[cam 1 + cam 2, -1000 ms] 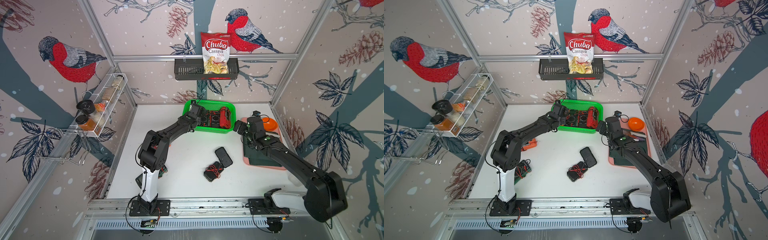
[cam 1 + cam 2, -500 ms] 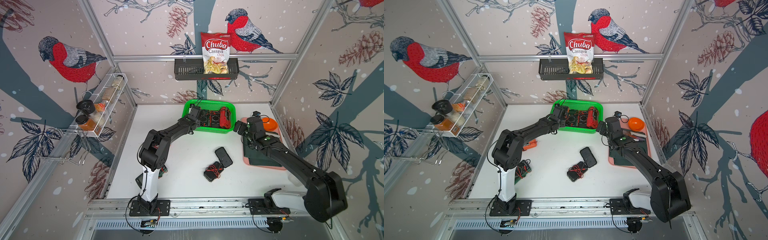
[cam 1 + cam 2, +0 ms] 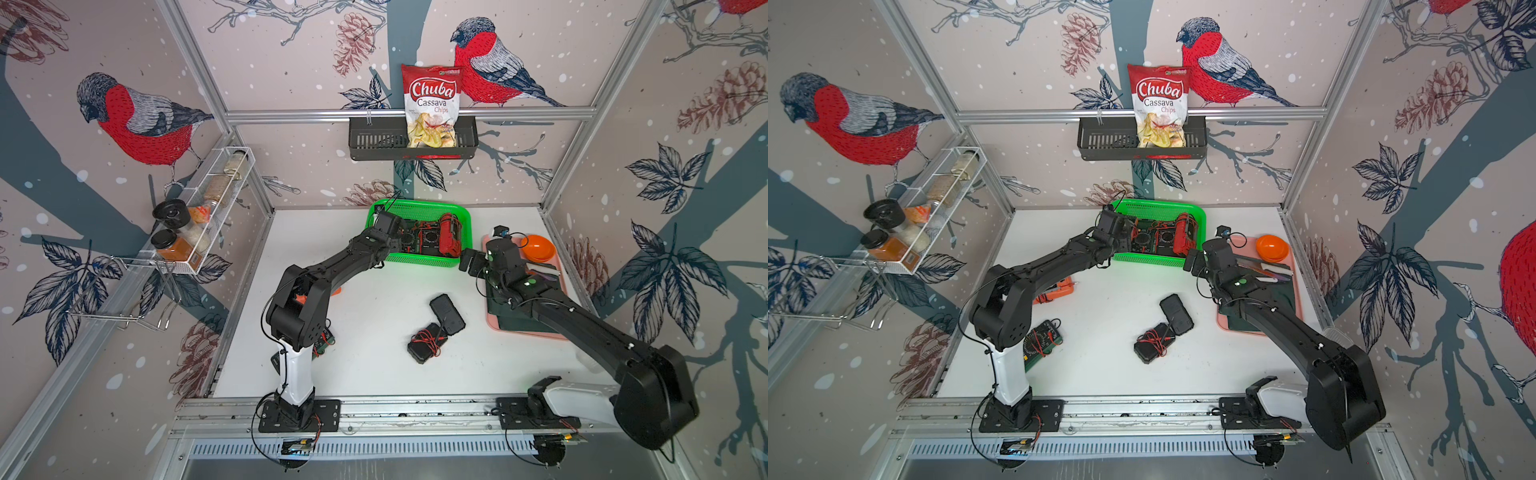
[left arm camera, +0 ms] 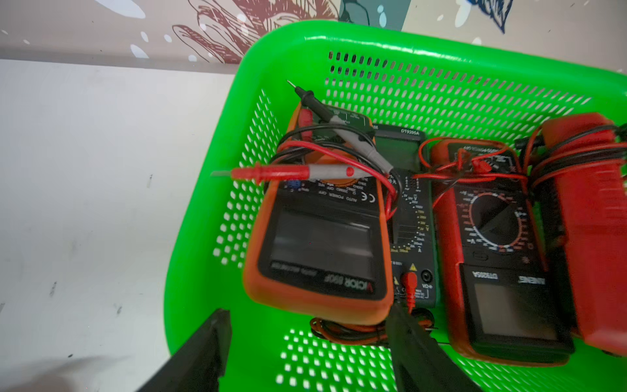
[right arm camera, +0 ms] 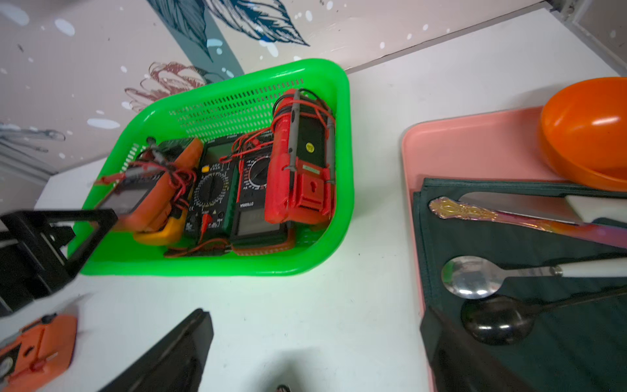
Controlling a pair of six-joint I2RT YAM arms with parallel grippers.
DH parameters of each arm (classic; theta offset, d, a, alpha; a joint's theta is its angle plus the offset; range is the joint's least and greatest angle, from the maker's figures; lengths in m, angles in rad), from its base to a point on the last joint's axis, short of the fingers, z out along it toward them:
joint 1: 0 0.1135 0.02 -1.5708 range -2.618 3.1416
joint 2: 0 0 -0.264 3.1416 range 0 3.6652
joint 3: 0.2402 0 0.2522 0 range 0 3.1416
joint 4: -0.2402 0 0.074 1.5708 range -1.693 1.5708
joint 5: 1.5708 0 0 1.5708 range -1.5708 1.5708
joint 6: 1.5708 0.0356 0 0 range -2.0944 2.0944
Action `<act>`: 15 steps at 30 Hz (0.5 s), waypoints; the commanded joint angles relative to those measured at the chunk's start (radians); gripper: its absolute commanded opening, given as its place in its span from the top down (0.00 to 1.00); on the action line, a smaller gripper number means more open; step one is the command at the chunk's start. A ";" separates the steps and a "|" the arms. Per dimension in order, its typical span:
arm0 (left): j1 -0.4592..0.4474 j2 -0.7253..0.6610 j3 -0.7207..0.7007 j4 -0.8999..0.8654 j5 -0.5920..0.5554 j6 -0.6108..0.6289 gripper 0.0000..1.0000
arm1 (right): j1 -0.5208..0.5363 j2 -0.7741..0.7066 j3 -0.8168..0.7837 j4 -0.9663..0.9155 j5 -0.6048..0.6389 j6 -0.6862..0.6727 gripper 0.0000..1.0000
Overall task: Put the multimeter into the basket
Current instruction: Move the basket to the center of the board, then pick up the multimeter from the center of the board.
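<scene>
White table (image 3: 374, 382) inside a booth with bullfinch wallpaper, pretty busy scene. The left claw (image 4: 307, 310) hangs over one end of the green basket (image 3: 422, 262) with its fingers spread wider than the orange multimeter (image 4: 322, 244) right in front of them, so it isn't pinching anything, though I can't tell if one fingertip brushes the corner. That multimeter sits inside the basket, tilted, propped on a dark green meter (image 4: 412, 217) and a yellow one (image 5: 159, 236), with a red probe (image 4: 271, 173) and a black probe (image 4: 339, 118) lying loose across it. It's a bit blurry in the left wrist view. Further out from the left claw, same basket, there's a red-cased meter (image 4: 492, 237) lying flat and another red one (image 4: 593, 220) up on its side. The right claw (image 5: 315, 315) is spread wide too, nothing between its fingers, over bare table just beside the basket's other end, with a pink tray (image 5: 475, 135) and an orange bowl (image 5: 583, 129) on its far side. Behind both claws a black meter (image 3: 446, 313) lies out on the table.
</scene>
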 commanded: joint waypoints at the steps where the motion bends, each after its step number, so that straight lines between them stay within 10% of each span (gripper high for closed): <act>1: 0.003 -0.036 -0.019 0.017 0.008 -0.009 0.20 | 0.032 -0.019 -0.001 -0.025 0.000 -0.037 0.00; 15: 0.003 -0.247 -0.196 0.100 0.029 -0.041 0.18 | 0.170 0.041 -0.002 -0.319 -0.073 -0.045 0.10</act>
